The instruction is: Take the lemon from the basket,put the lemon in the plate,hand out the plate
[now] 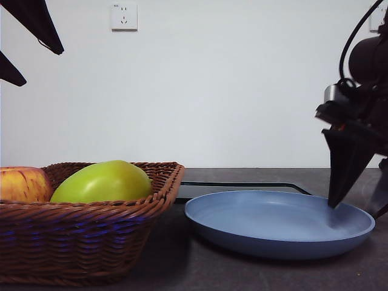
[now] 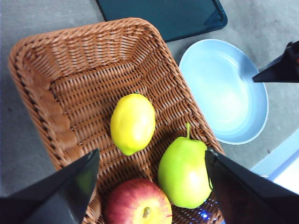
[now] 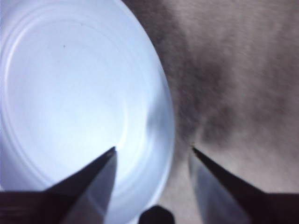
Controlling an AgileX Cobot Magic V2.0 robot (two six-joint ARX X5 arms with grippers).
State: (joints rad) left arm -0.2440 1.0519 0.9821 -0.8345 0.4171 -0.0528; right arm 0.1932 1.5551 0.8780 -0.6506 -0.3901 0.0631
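- In the basket (image 2: 56,88) I see the lemon (image 2: 132,122) beside a green fruit (image 2: 183,170) and an apple (image 2: 138,204).
- My left gripper (image 2: 152,163) hovers above, jaws apart.
- My right gripper (image 3: 153,150) straddles the plate (image 3: 70,102) rim, jaws apart.

Lemon (image 2: 133,122) hidden in front view

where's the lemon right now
In the left wrist view the lemon lies on the floor of the basket, beside the green fruit and above the apple; the front view hides it.
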